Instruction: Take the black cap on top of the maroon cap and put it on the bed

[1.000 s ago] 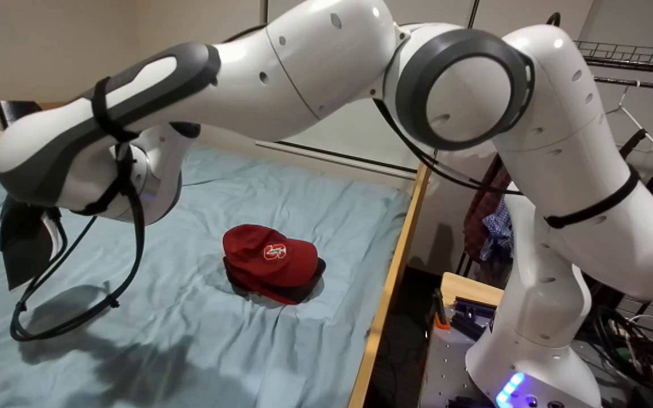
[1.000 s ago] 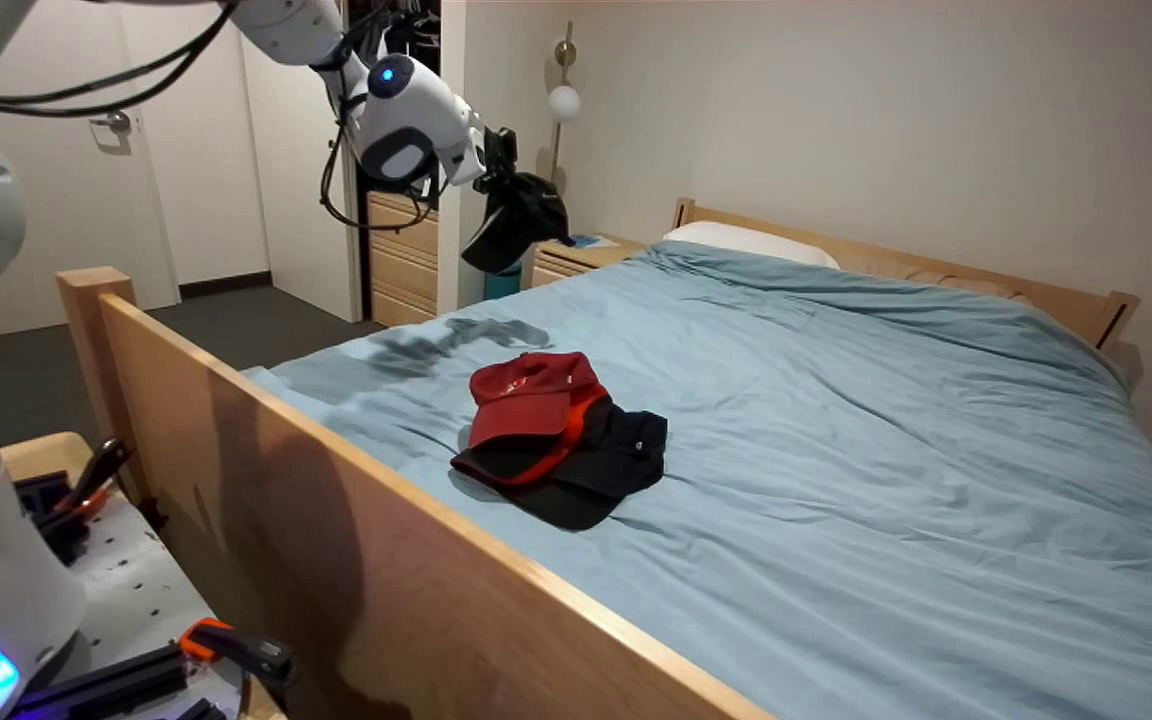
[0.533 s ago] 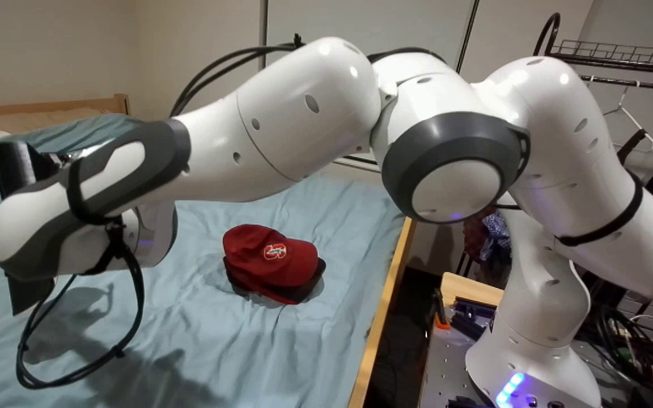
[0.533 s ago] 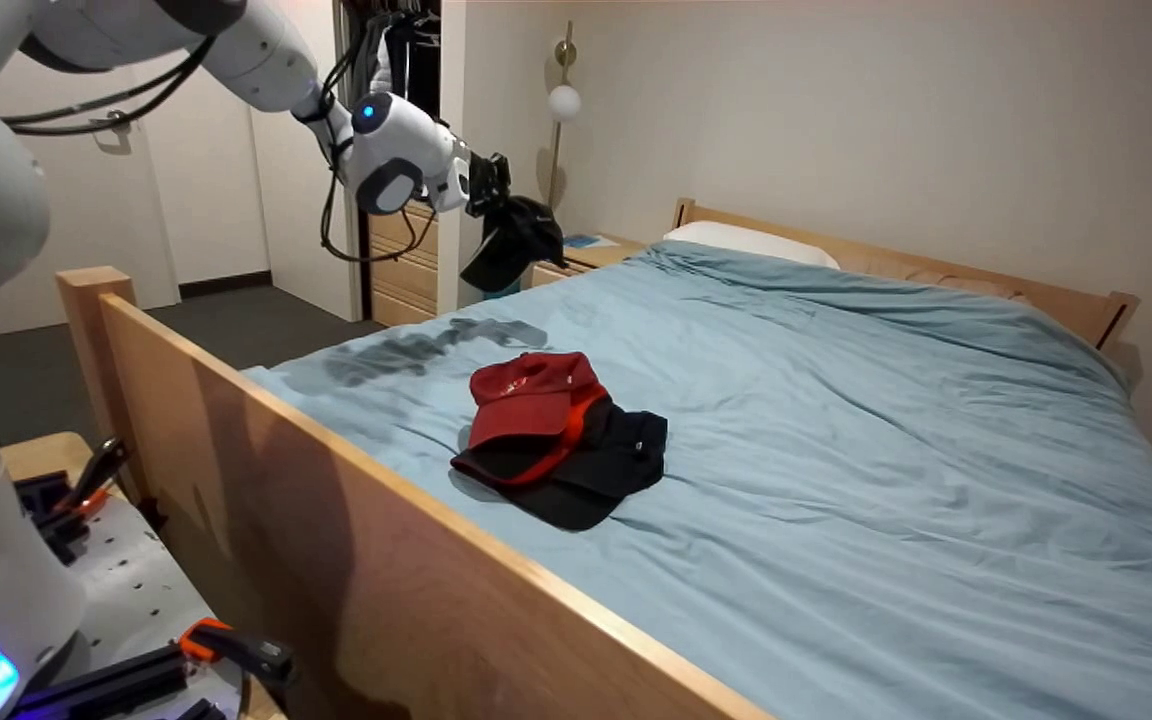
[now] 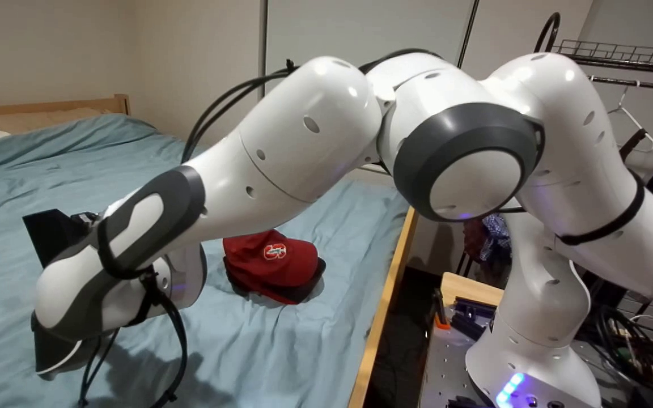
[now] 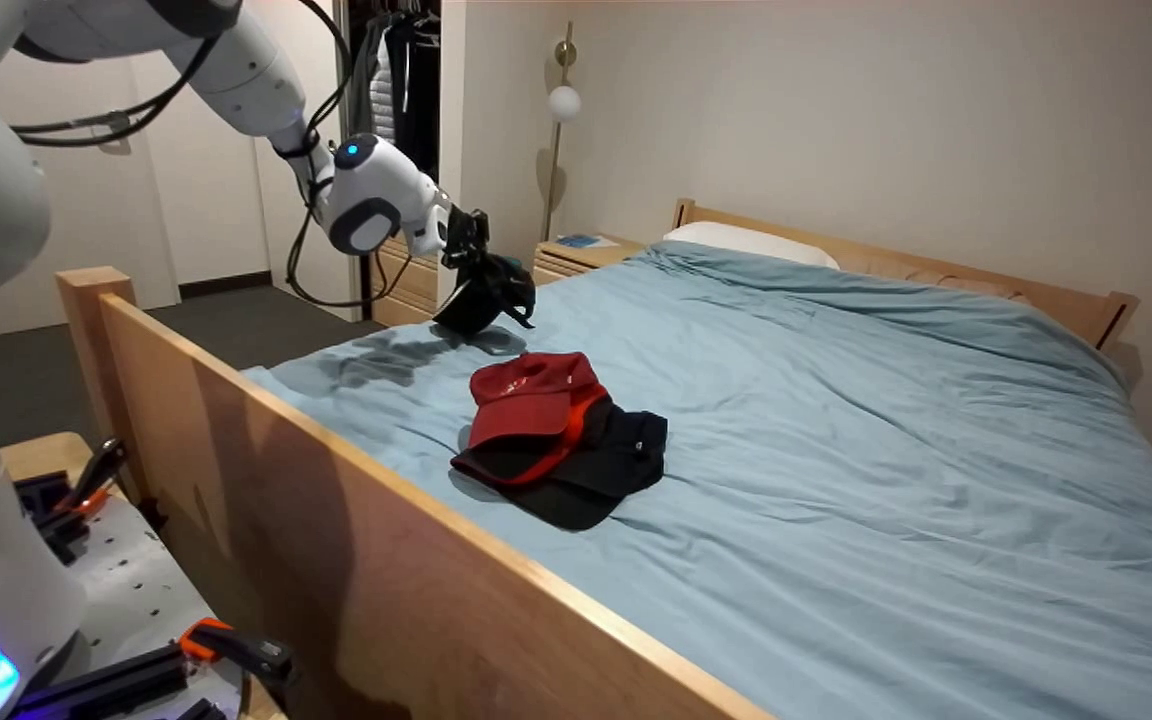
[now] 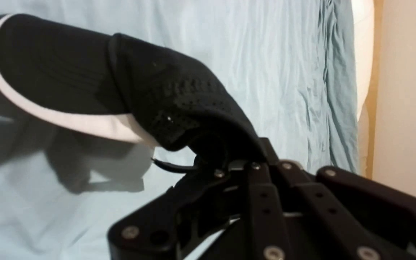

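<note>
Gripper point(image 7: 265, 155) clamped, jaws narrow on the back of the black cap point(image 7: 121, 77), brim pointing to 10 o'clock in the wrist view with its pale underside showing. In an exterior view that cap hangs tilted over the bed point(image 6: 836, 400) at 11 o'clock from the maroon cap point(image 6: 526, 385), apart from it and low down, though whether its brim touches the bed is hard to tell. The maroon cap lies on top, brim toward 7 o'clock, with a dark cap point(image 6: 631, 455) bearing a small white mark sticking out beneath at 4 o'clock
</note>
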Controlling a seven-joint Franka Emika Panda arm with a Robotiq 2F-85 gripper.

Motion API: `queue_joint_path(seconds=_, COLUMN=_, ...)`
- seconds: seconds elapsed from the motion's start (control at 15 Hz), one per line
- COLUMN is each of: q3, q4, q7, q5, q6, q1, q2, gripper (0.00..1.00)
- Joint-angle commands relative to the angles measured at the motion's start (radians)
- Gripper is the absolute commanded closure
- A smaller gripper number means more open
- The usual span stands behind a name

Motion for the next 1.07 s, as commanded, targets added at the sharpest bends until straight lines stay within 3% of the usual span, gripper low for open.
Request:
queue_joint_path(seconds=0.0, q3=0.021, q4=-0.157, q7=0.021, q5=-0.053, q6=0.0, q1=-0.001, q2=-0.091, gripper=0.98)
queue_joint_path(seconds=0.07, q3=0.019, q4=-0.19, q7=0.016, q5=-0.062, q6=0.0, q1=-0.001, q2=-0.104, gripper=0.95)
queue_joint_path(seconds=0.13, q3=0.014, q4=-0.214, q7=0.026, q5=-0.065, q6=0.0, q1=0.0, q2=-0.116, gripper=0.71)
queue_joint_path(seconds=0.27, q3=-0.005, q4=-0.26, q7=0.044, q5=-0.068, q6=0.001, q1=0.007, q2=-0.141, gripper=0.67)
queue_joint_path(seconds=0.53, q3=-0.03, q4=-0.31, q7=0.089, q5=-0.161, q6=0.002, q1=-0.003, q2=-0.222, gripper=0.43)
queue_joint_path(seconds=0.67, q3=0.006, q4=-0.361, q7=0.087, q5=-0.253, q6=0.002, q1=-0.04, q2=-0.304, gripper=0.3)
queue_joint_path(seconds=0.73, q3=0.052, q4=-0.381, q7=0.09, q5=-0.322, q6=0.002, q1=-0.083, q2=-0.356, gripper=0.23)
queue_joint_path(seconds=1.0, q3=0.349, q4=-0.539, q7=0.17, q5=-0.643, q6=0.002, q1=-0.349, q2=-0.583, gripper=0.01)
